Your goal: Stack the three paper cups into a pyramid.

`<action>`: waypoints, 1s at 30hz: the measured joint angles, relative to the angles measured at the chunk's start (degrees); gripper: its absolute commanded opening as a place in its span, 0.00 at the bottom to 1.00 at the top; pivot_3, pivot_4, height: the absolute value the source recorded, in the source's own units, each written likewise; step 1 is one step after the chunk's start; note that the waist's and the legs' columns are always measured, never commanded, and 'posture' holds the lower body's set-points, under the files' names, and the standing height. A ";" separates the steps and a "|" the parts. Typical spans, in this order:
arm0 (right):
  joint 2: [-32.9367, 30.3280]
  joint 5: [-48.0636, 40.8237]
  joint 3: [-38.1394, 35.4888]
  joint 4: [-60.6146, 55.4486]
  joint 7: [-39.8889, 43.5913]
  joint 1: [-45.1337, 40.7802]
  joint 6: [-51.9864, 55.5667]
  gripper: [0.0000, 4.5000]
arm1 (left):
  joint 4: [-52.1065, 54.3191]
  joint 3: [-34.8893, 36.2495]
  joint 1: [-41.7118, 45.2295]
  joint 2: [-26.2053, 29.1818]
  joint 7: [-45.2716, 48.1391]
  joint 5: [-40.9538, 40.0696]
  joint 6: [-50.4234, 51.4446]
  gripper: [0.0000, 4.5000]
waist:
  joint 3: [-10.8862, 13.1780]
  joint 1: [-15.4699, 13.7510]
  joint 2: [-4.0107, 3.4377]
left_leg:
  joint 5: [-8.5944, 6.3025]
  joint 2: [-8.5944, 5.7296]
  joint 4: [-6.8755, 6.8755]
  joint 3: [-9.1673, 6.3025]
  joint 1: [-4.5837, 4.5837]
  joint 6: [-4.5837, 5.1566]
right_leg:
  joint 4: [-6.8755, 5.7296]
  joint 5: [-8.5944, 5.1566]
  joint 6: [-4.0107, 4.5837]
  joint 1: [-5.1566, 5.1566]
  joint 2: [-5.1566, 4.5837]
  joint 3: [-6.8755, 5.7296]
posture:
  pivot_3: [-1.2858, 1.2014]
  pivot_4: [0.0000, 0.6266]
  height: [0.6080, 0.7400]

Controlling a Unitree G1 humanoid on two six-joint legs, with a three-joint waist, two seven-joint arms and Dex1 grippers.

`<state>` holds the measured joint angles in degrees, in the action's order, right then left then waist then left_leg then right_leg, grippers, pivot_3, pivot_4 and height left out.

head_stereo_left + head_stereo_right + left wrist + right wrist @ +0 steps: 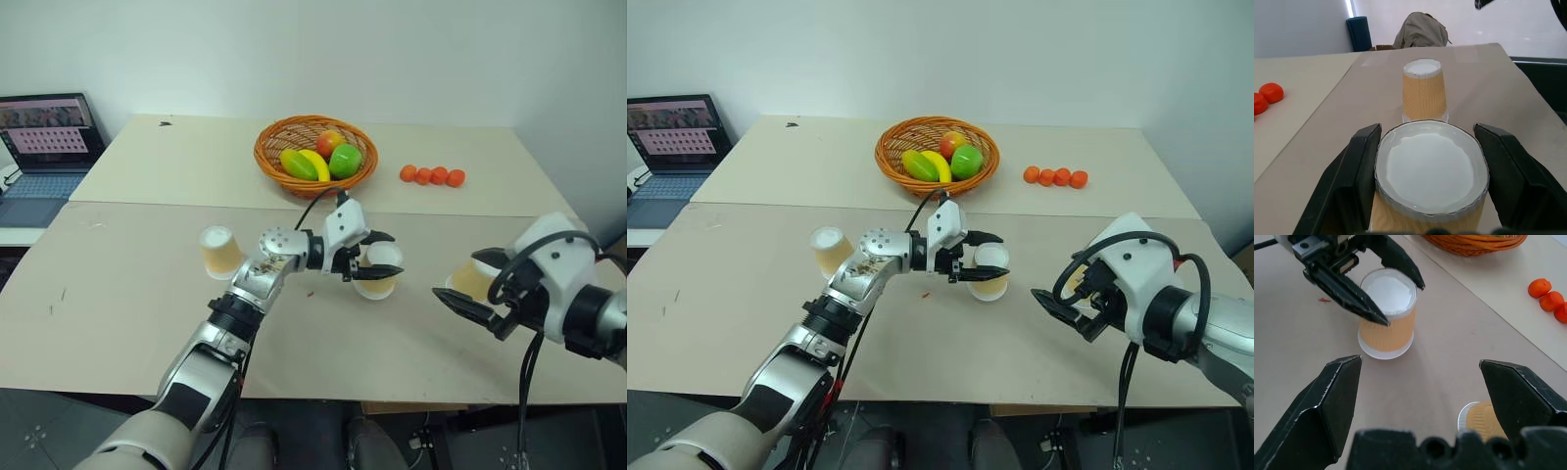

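Three cups (219, 251); laptop (44, 147) head-view only.

1. The worktop (118, 323) lies bare along its near edge.
2. A basket (315, 157) and orange balls (431, 175) block the far edge.
3. Open room separates the left cup (219, 251) from the middle cup (379, 270).

Laptop (44, 147) cut by frame edge

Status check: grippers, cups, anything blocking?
Left gripper shut on middle cup. Right gripper open, empty, beside right cup. Left cup stands apart. No stack yet, nothing blocking.
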<state>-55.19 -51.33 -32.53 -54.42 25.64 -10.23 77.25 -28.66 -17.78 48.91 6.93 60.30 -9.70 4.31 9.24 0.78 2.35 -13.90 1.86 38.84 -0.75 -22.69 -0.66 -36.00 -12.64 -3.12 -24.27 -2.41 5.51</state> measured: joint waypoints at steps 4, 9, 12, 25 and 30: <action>0.06 -1.84 -0.85 -0.35 -1.05 0.16 0.62 1.00 | -5.65 0.02 0.36 -1.23 0.00 1.53 -3.06 0.58 | 0.00 0.00 0.00 | 0.00 -0.01 0.00 0.00 -0.03 0.00 | 0.01 0.00 0.00 -0.01 0.00 0.00 | 0.52 0.24 0.95; -0.08 -3.14 -2.08 -0.39 -2.28 0.37 0.70 1.00 | -9.79 0.83 1.89 -2.71 0.03 1.90 -5.38 0.58 | 0.00 -0.08 0.00 | 0.00 -0.01 0.00 -0.01 -0.05 0.00 | 0.02 0.00 -0.01 -0.01 0.00 -0.01 | 0.52 0.24 0.95; -0.33 -4.00 -2.11 -0.36 -2.93 0.52 0.70 1.00 | -11.34 1.28 2.31 -3.99 -0.37 2.11 -5.77 0.69 | 0.00 -0.06 0.00 | 0.00 -0.01 0.00 -0.01 -0.05 0.00 | 0.02 0.00 -0.02 -0.01 -0.01 0.00 | 0.52 0.24 0.95; -2.63 -5.69 -2.12 0.68 -3.91 0.54 0.62 1.00 | -10.91 3.59 2.79 -5.66 -1.24 2.63 -4.90 0.99 | 0.00 -0.04 0.01 | 0.00 -0.01 0.00 -0.01 -0.08 0.00 | 0.02 0.00 -0.03 -0.03 0.00 0.00 | 0.52 0.24 0.95; -2.94 -5.72 -1.39 1.54 -4.17 0.33 0.09 1.00 | -3.74 6.84 8.06 -5.74 -1.72 -0.99 1.60 0.99 | 0.01 -0.06 0.02 | 0.00 -0.01 0.02 -0.03 -0.17 0.00 | 0.04 0.01 -0.06 -0.08 -0.01 -0.01 | 0.52 0.24 0.95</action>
<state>-58.13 -57.06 -33.92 -52.87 21.47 -9.89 77.33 -32.40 -10.94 56.97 1.19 58.59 -10.70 5.92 9.25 0.72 2.36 -13.90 1.85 38.85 -0.78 -22.85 -0.67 -35.96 -12.63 -3.18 -24.36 -2.42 5.49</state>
